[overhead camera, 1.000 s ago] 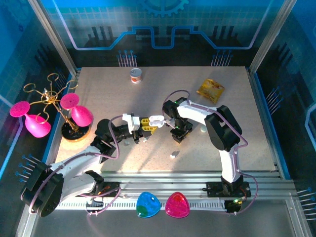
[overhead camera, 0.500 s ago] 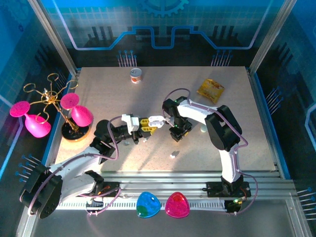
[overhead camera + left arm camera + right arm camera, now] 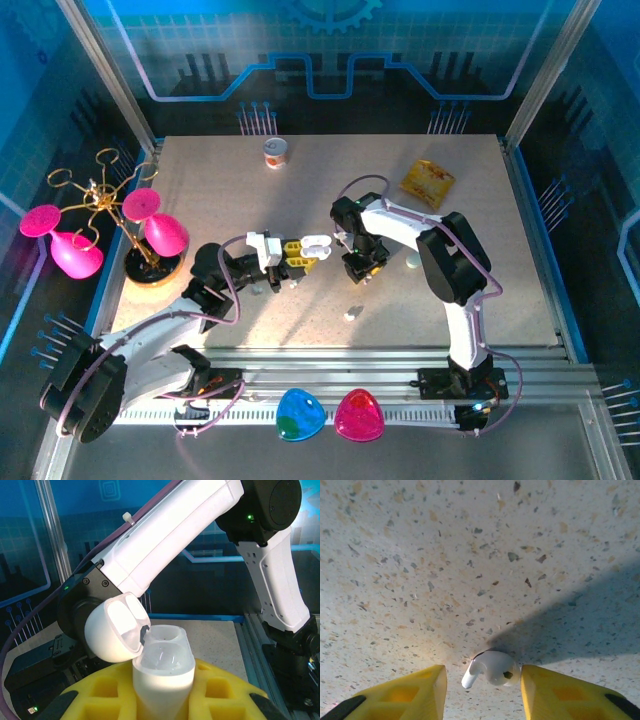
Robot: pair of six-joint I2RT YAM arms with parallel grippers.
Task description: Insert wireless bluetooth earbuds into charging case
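My left gripper (image 3: 296, 252) is clenched on the open charging case (image 3: 162, 662). It holds the case up off the table (image 3: 470, 555) with the lid (image 3: 116, 627) tipped back. My right gripper (image 3: 482, 687) is down on the table, just right of the case. Its fingers (image 3: 410, 690) are apart, and one earbud (image 3: 492, 668) lies between them, not squeezed yet. The earbud sits closer to one finger. If I close now, that finger may push it first, and it could roll away. It is tiny and smooth, so a crooked pinch might make it pop out.
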